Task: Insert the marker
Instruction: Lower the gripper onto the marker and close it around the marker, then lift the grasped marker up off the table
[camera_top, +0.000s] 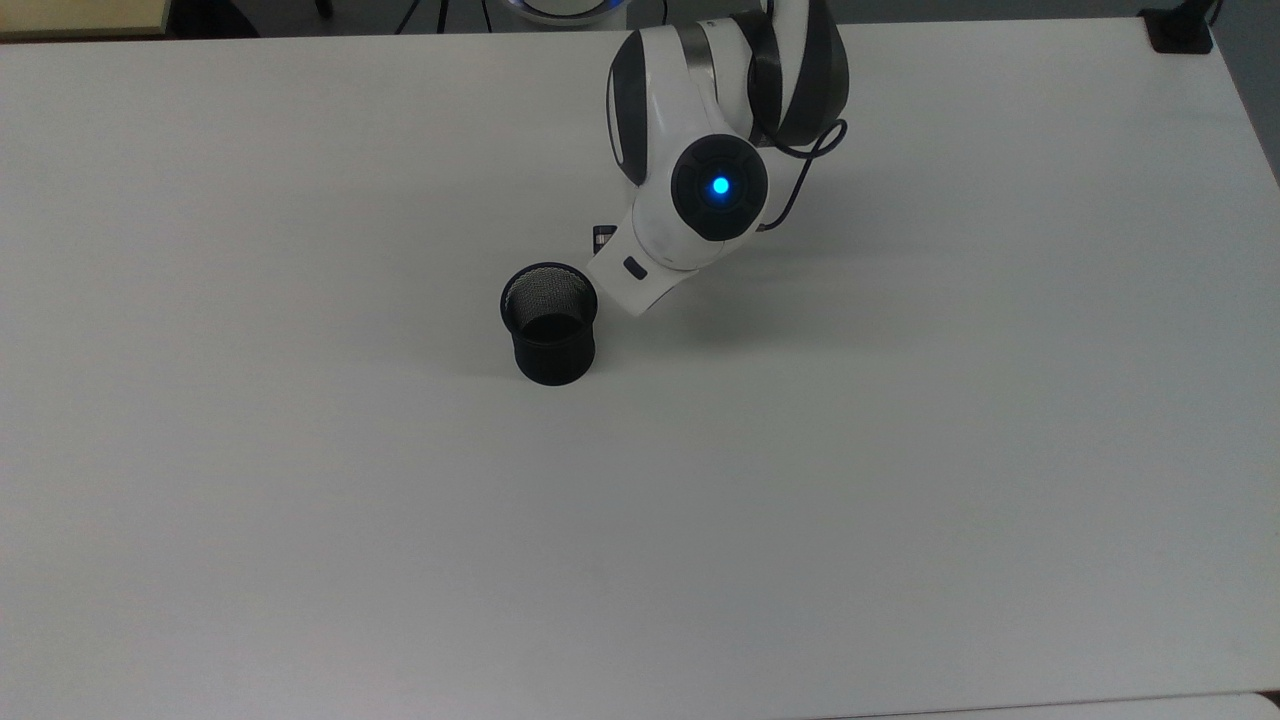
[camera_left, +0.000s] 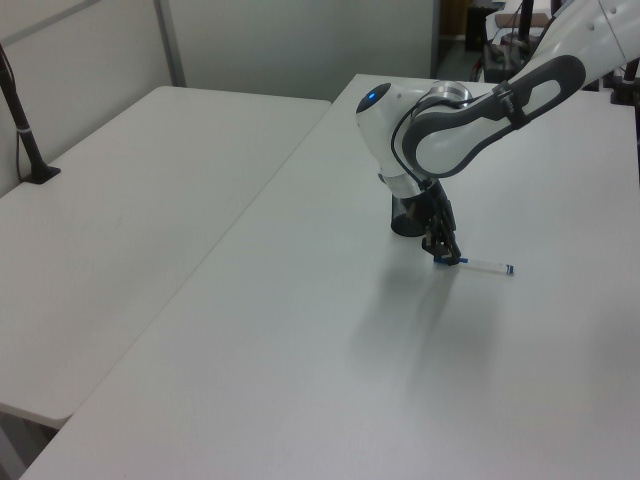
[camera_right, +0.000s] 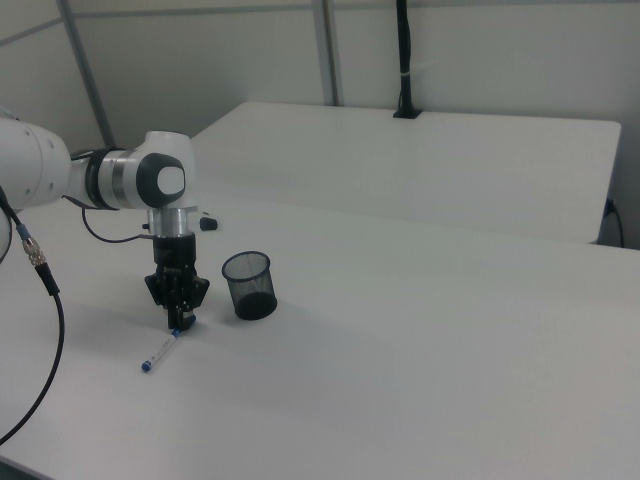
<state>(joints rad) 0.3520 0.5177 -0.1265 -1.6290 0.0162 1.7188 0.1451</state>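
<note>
Beneath the pincer, closed upon its blue-capped end, slim white marker flat on the white tabletop, black mesh cup nearby.

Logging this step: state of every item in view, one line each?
marker: lying flat on the table, capped end at the gripper
gripper: down at the marker's capped end, fingertips at table level
mesh cup: upright, empty, standing apart from the marker

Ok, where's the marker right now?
In the right view the marker lies flat on the table, lower left of the mesh cup, its upper end at the gripper.
</note>
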